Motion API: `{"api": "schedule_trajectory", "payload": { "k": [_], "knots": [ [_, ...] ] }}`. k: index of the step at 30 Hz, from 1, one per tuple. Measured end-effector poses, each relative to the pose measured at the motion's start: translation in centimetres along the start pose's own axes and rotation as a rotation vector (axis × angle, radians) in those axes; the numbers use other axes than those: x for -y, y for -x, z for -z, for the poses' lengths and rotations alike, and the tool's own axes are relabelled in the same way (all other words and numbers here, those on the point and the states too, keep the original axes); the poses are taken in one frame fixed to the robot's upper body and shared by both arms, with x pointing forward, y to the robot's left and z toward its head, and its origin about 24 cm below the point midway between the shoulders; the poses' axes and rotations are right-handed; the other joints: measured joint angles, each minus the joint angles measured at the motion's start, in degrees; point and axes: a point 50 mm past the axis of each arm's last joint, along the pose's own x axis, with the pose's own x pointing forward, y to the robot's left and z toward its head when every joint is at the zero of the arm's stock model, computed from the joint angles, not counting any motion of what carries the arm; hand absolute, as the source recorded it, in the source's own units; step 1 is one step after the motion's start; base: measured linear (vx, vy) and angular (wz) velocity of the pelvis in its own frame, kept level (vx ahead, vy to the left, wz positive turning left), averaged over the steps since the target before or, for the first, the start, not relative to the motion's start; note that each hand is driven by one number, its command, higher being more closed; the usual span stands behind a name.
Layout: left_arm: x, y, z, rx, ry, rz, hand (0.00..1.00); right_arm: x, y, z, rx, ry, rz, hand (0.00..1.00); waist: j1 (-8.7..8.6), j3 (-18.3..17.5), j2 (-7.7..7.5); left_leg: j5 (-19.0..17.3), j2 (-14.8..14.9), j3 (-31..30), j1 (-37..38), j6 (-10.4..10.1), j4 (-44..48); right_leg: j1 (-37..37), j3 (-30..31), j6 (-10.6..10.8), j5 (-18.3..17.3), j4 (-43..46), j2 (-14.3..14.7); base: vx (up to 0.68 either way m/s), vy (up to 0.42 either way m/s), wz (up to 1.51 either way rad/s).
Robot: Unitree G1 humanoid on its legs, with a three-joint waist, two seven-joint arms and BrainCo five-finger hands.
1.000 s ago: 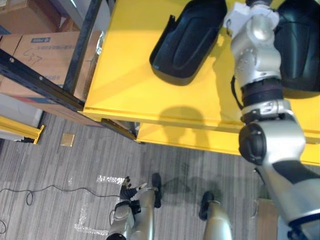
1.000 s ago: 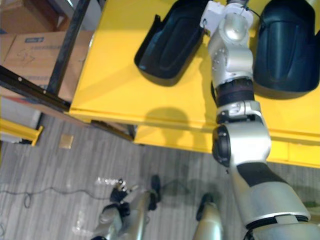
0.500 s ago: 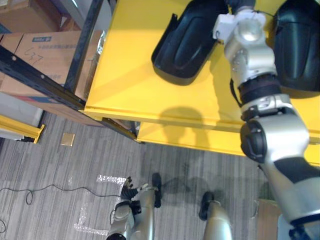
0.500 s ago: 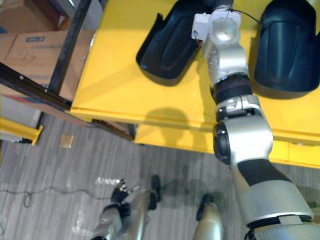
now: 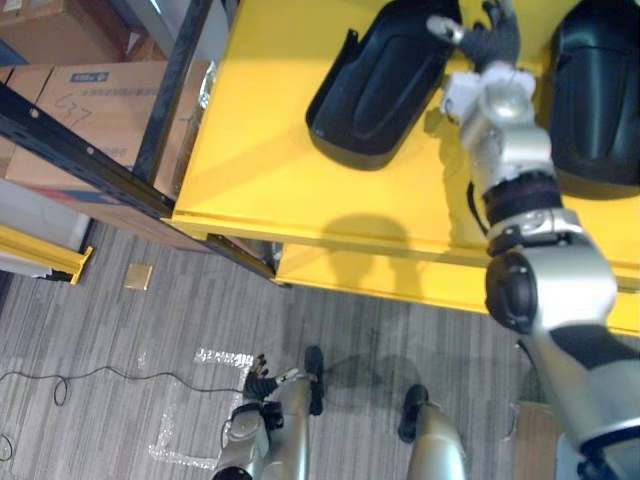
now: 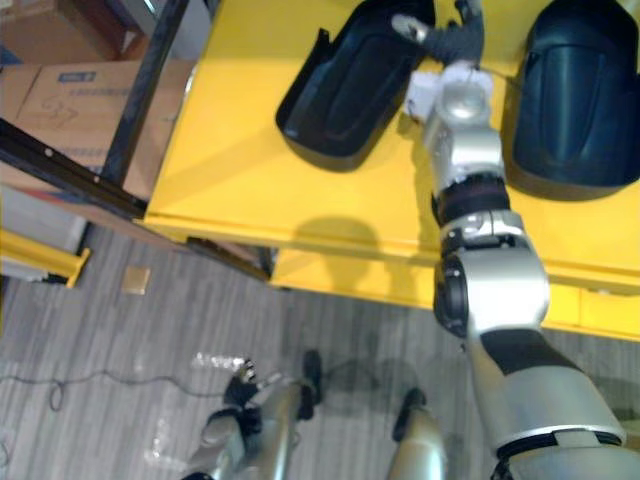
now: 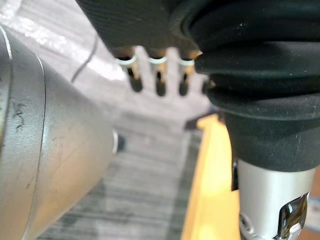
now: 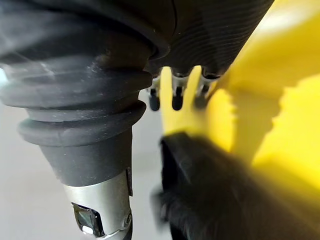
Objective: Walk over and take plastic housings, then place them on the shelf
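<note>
Left hand [image 5: 256,380] hangs low at the robot's side, well apart from the work, its fingers straight and relaxed with nothing in them. Up on the bright yellow tabletop [image 5: 270,125] lie two glossy black, shell-shaped plastic housings, and neither is taken yet.

The first black housing [image 5: 375,90] lies just to the left of the right hand [image 5: 487,42], hollow side up. Its long axis slants from its near end, out to the hand's left, toward its far end beside the thumb.

The right hand is stretched out over the tabletop between the two shells, fingers spread wide and gripping nothing. Its thumb reaches toward the first housing's rim, though I cannot tell whether it touches.

The second black housing [image 5: 600,85] lies to the right of that hand, a little further off, its long axis running nearly straight away from the robot.

I judge that the right hand is much the nearer one, but it is drawing back open toward the robot, leaving the housing where it lies.
</note>
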Motion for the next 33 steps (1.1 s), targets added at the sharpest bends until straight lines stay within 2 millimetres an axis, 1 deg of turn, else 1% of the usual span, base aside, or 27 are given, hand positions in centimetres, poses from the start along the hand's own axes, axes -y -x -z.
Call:
{"api": "schedule_trajectory", "payload": {
  "k": [5,9,16,19,25,33],
  "knots": [
    [-0.1,0.0,0.1,-0.006,-0.008,-0.002,0.0,0.9,0.3,0.8,0.016,-0.027,0.02,0.0,0.13,0.0,0.0,-0.2,-0.1,-0.2,0.0,0.2,0.2,0.0,-0.1,0.0,-0.3,0.6,-0.2,0.0,-0.002,0.01],
    [-0.3,0.0,0.1,-0.005,-0.014,-0.006,0.0,1.0,0.9,1.7,0.043,-0.039,0.012,0.0,0.08,0.0,0.02,-0.3,-0.1,0.1,0.0,0.4,0.5,0.0,-0.1,0.2,-0.5,0.8,-0.4,0.0,0.0,0.0],
    [-0.5,0.0,0.1,-0.004,-0.015,-0.017,0.0,-0.2,2.0,2.9,0.077,-0.078,-0.045,0.0,-0.18,0.0,0.0,-0.3,-0.1,0.6,0.2,0.4,0.6,-0.4,0.5,0.5,-0.6,1.1,-0.5,0.0,-0.006,-0.02],
    [-0.5,0.0,0.1,-0.004,-0.015,-0.018,0.0,-0.9,2.2,2.8,0.083,-0.112,-0.063,0.0,-0.17,0.0,-0.01,-0.3,-0.1,0.7,0.1,0.3,0.6,-1.0,0.8,0.7,-0.7,1.4,-0.6,0.0,-0.005,-0.01],
    [-0.5,0.0,0.1,-0.004,-0.016,-0.018,0.0,-1.6,2.6,3.1,0.094,-0.125,-0.092,0.0,-0.17,-0.1,-0.04,-0.2,-0.1,0.7,0.1,0.2,0.5,-1.0,0.7,0.7,-0.7,1.4,-0.5,0.0,0.0,0.0],
    [-0.5,0.0,0.1,-0.004,-0.017,-0.021,0.0,-3.2,3.1,3.3,0.093,-0.111,-0.144,0.0,-0.07,-0.3,-0.11,0.3,-0.2,0.5,0.1,0.1,-0.3,-1.0,0.4,0.7,-0.7,1.5,-0.5,0.0,-0.004,0.01]
  ]
}}
